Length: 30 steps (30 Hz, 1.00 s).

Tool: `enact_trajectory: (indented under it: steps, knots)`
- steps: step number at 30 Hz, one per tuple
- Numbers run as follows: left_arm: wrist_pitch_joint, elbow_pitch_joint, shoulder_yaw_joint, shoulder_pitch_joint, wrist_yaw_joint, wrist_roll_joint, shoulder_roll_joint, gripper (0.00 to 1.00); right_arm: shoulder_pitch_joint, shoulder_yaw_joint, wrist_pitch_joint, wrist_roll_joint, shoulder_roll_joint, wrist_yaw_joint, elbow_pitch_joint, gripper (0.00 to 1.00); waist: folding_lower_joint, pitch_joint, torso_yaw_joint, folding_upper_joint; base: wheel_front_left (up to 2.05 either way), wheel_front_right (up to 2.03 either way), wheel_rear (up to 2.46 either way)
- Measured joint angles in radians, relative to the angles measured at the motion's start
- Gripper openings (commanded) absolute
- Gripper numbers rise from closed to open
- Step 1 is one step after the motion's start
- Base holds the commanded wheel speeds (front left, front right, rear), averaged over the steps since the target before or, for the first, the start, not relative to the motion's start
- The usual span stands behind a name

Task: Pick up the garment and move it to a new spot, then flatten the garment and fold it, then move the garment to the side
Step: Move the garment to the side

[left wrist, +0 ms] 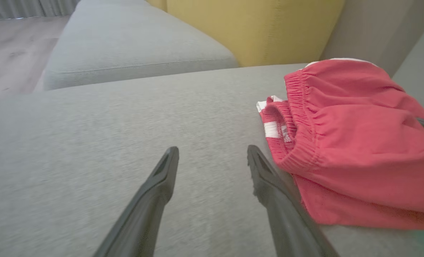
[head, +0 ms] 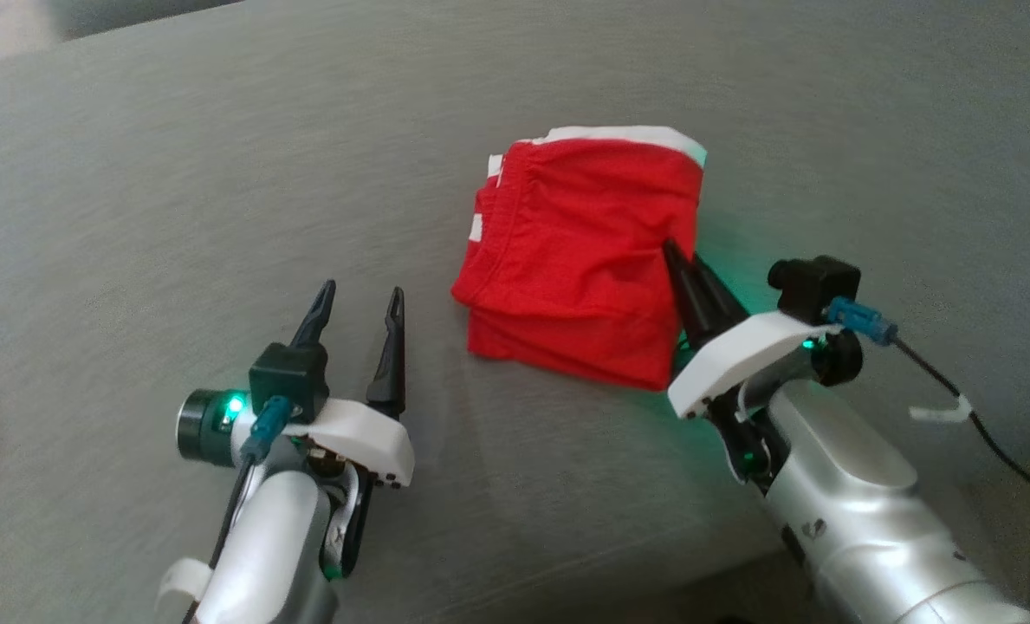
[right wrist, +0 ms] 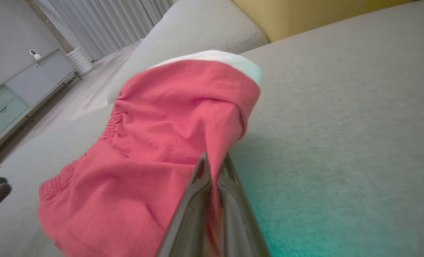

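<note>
One folded red garment (head: 579,260) lay on grey cushion (head: 220,173). Two grippers: right gripper (head: 672,250) pinched its right edge, left gripper (head: 362,293) sat wide open nearby.

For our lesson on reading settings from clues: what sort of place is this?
Probably a home living room: the garment lies on a grey sofa seat, with a yellow back cushion behind, and long curtains and a low drawer cabinet beyond.

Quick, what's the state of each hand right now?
Left hand: open, holding nothing.
Right hand: shut on an edge of the folded red fabric garment with white trim.
</note>
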Motion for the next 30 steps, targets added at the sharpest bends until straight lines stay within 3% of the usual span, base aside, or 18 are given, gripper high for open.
enact_trajectory:
  steps: [7,13,20,30]
  knots:
    - [0.000,0.014,-0.004,-0.001,-0.021,0.015,0.000,1.00,0.030,0.025,0.000,0.021,0.001,0.000,-0.011,0.00,0.0000,0.005,-0.171,0.0000,0.00,0.00,0.00]
    - [0.000,0.013,-0.013,-0.014,-0.026,0.023,0.000,1.00,0.039,0.015,0.000,0.004,0.001,0.000,-0.012,0.00,0.0000,0.028,-0.238,0.0000,0.00,0.00,0.00]
    - [0.000,-0.019,-0.023,-0.016,-0.035,0.024,0.001,1.00,-0.030,-0.022,0.000,-0.086,-0.040,0.000,0.005,0.00,0.0000,0.061,-0.195,0.0000,0.00,0.00,0.00]
    - [0.000,-0.062,-0.029,-0.035,-0.033,0.031,0.002,1.00,-0.309,-0.015,0.085,-0.240,-0.265,0.000,0.189,0.00,0.0001,0.112,-0.044,0.0000,0.00,0.00,0.00]
